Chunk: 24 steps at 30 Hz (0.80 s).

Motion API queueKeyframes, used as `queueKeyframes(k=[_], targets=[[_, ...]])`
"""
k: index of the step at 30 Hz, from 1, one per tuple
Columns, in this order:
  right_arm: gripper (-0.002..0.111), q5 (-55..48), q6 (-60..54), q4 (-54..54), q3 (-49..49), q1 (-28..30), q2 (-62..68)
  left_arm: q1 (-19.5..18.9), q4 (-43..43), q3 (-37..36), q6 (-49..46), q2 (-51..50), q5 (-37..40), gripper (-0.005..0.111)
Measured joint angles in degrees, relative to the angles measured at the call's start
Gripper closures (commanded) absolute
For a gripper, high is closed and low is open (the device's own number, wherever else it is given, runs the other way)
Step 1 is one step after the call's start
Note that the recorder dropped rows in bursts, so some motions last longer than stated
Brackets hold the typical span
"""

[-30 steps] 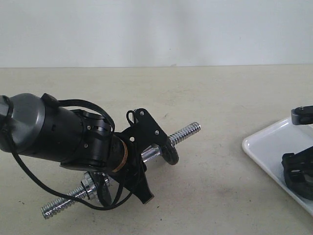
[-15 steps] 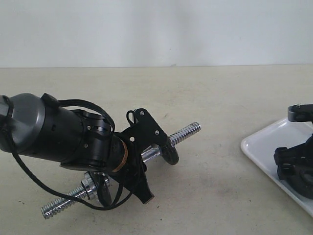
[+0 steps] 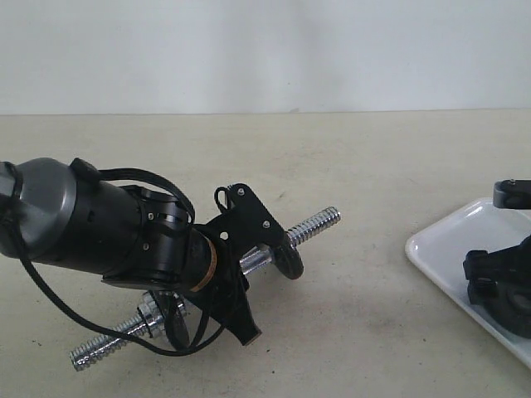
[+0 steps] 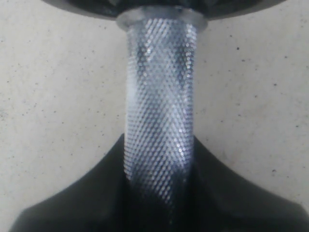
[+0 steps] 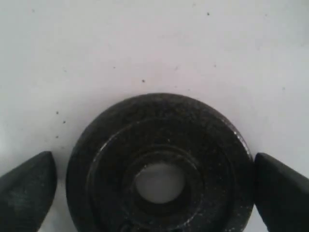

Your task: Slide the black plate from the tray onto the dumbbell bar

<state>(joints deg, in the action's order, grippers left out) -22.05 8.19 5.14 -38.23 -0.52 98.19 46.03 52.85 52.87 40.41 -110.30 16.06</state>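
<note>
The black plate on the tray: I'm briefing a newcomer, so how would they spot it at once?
Find the white tray at the right edge of the exterior view. The black plate lies flat on it, between the right gripper's open fingers. Unlike the similar disc already on the dumbbell bar, it is the one on white.

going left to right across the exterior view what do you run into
left gripper → black disc → dumbbell bar's bare threaded end → tray → right gripper
</note>
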Motion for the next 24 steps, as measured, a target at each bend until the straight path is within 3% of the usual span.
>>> queueKeyframes(k=[5,7,21,24], targets=[[0.057,4.10,0.00,-1.37,1.92,0.00,-0.34,0.00,0.00,0.00,0.00,0.00,-0.02,0.103],[0.066,4.38,0.00,-1.40,2.04,0.00,-0.34,0.00,-0.11,0.00,0.00,0.00,-0.02,0.103],[0.069,4.60,-0.10,-1.40,2.14,0.00,-0.41,0.00,-0.11,0.00,0.00,0.00,-0.02,0.103],[0.082,5.08,-0.10,-1.40,2.14,0.00,-0.41,0.00,-0.11,0.00,0.00,0.00,-0.02,0.103]])
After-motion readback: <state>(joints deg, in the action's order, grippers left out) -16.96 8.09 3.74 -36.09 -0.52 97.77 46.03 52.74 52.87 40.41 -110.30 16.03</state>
